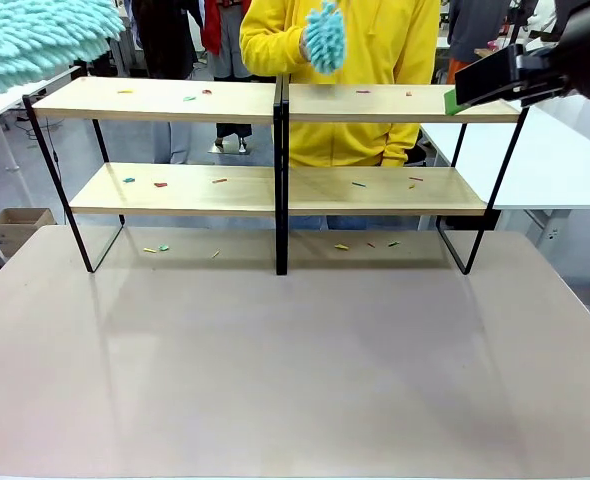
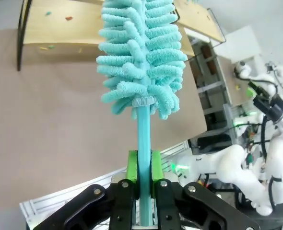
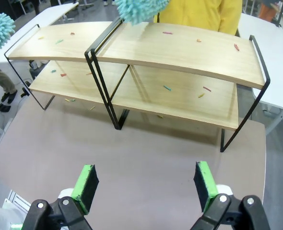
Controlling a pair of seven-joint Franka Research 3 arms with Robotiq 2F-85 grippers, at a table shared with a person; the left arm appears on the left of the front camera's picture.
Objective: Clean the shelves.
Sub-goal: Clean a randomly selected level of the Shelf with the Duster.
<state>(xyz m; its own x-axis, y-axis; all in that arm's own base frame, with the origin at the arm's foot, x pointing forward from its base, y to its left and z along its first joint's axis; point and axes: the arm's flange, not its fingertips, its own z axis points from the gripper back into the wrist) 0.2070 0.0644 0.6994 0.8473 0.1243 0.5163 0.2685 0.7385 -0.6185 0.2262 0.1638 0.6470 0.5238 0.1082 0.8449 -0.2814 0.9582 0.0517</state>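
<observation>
Green pads [image 2: 132,165] of the left gripper [image 2: 142,167] are seen clamped on the thin turquoise handle [image 2: 143,129] of a microfibre duster [image 2: 141,52], whose shaggy head is carried out beyond the fingertips. In the front view that head is found at the upper left corner, above the left end of the rack. The right gripper [image 3: 146,184] is held with its fingers [image 3: 86,184] wide apart and nothing between them; it is raised just off the right end of the top board. The shelves [image 1: 175,100] are stood along the far edge of the grey-brown tabletop [image 1: 295,370], spanning most of its width. Both light-wood boards, and the tabletop beneath them, are dotted with small coloured scraps [image 1: 160,184]. Behind the black centre upright [image 1: 281,170] a second turquoise duster [image 1: 324,38] is held up by a person in a yellow top [image 1: 385,60].
</observation>
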